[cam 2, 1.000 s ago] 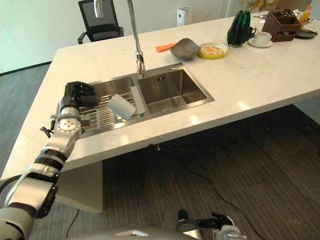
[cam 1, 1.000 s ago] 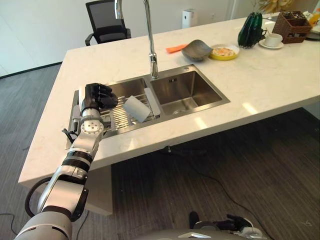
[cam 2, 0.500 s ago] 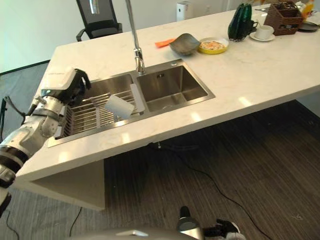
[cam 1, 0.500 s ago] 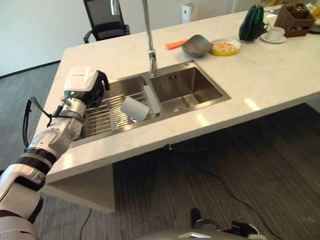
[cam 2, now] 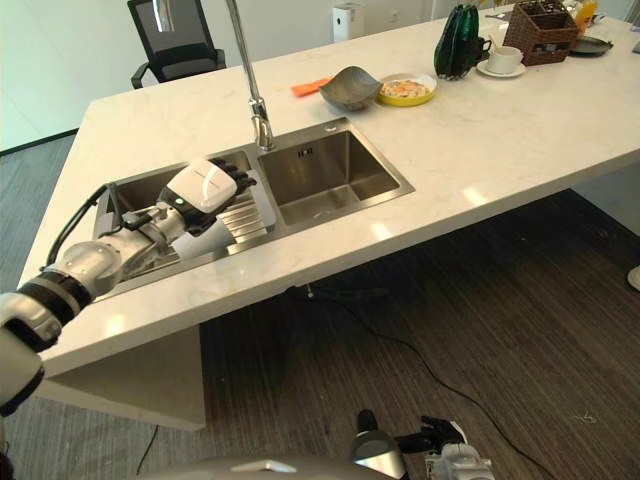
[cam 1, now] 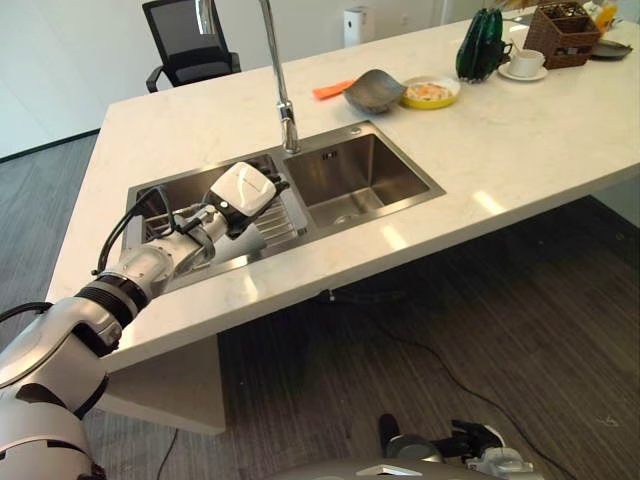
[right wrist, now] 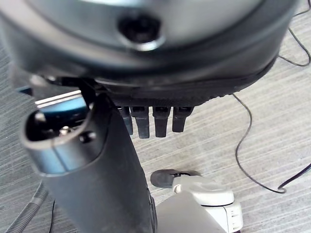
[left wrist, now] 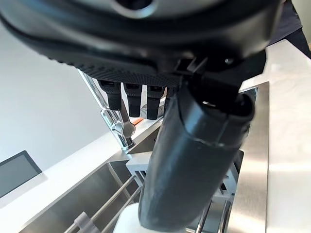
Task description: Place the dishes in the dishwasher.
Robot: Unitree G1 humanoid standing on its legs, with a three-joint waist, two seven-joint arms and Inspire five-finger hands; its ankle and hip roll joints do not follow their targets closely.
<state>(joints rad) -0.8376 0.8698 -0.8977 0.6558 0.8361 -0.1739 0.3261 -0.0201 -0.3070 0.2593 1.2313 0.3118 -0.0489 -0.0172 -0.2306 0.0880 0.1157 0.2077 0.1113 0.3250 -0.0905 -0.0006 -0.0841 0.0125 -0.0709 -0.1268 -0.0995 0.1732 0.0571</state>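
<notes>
Reaching over the sink's [cam 1: 395, 205] left basin, the left robot hand [cam 1: 243, 192] hovers above the wire rack [cam 1: 283, 218] that lies across that basin. Its fingers [left wrist: 127, 98] hang fairly straight and spread, open and holding nothing, with the thumb standing out beside them. A white cup [left wrist: 130, 222] lies on the rack just under the hand, mostly hidden by it; whether they touch cannot be told. The tap [cam 1: 285, 115] rises behind the divide between the two basins. Further back on the table [cam 1: 520, 150] sit a grey bowl [cam 1: 373, 91] touching a yellow plate [cam 1: 432, 93] with food, an orange cloth [cam 1: 331, 90] beside the bowl, a dark green jug [cam 1: 477, 45], a white cup on a saucer [cam 1: 524, 65] and a wicker basket [cam 1: 560, 32]. An office chair [cam 1: 186, 42] stands beyond the table. The right robot hand [right wrist: 155, 121] hangs low over the floor [right wrist: 272, 111], fingers straight and empty.
</notes>
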